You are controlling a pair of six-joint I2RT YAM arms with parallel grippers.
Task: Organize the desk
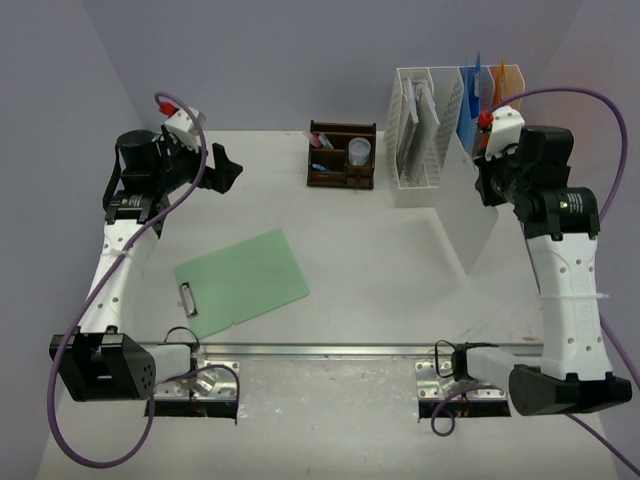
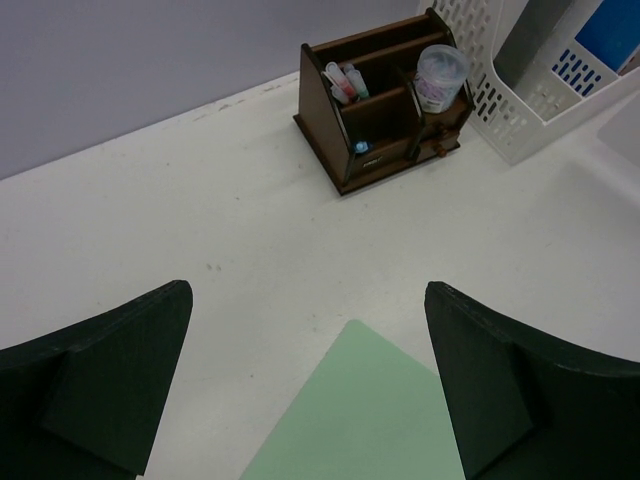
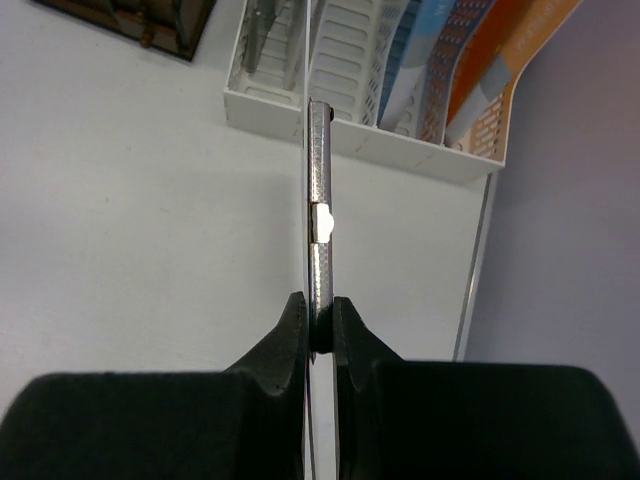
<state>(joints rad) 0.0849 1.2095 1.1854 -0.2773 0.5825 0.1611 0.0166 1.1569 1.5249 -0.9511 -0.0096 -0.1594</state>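
Two arms, two clipboards: one lies flat, one is in a grip.
From above, the desk carries one pen organizer at its far edge, one white file rack just right of the organizer and one green clipboard flat on the near left of it. The left gripper hovers left of the organizer. The right gripper, beside the rack, dangles one white clipboard. Left wrist: both fingers spread wide with nothing between them, organizer ahead. Right wrist: both fingers pinched on the white clipboard's edge, its one metal clip showing.
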